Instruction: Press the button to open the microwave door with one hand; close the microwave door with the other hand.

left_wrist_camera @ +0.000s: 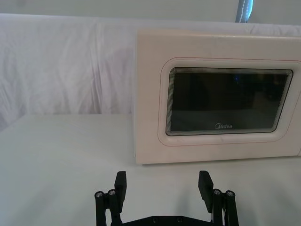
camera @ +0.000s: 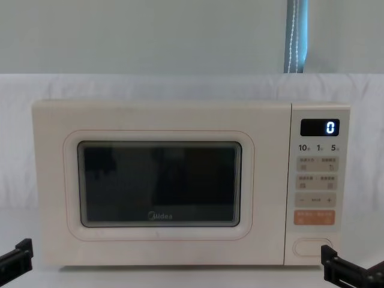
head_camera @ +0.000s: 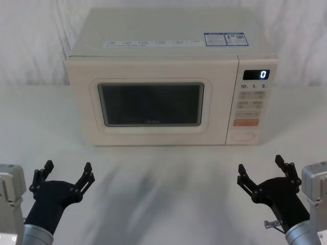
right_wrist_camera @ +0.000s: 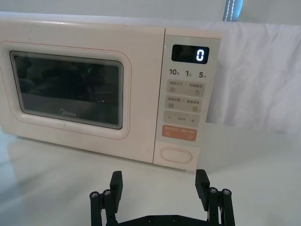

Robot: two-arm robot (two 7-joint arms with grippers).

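- Waiting at the bottom of the head view, both arms sit low and close to the robot, well short of the microwave; neither touches anything.
- The left pincer (head_camera: 67, 172) is in the lower left of that frame, its fingers spread wide and holding nothing, above the bare white bench (head_camera: 163, 178).
- The right pincer (head_camera: 261, 170) mirrors it in the lower right, also wide and empty.
- Beyond them, in the middle of the frame, stands the microwave, squarely facing the robot.
- The microwave door (head_camera: 150, 104) fills the left and centre of its front; it is shut, flush with the body, with its dark window and logo facing forward.
- The control panel is the narrow strip on the right side of the front, with a lit display reading 0 at its top.
- The button (head_camera: 243, 136) is at the very bottom of that panel, just under the orange key; its long axis runs left to right.
- The button lies nearly straight ahead of the right pincer, a touch to its left and farther off, so I judge the right arm is the nearer one for the press.
- The door lies ahead of the left pincer and rightwards of it, which would suit that arm for closing it.
- Nothing of the task looks begun yet.
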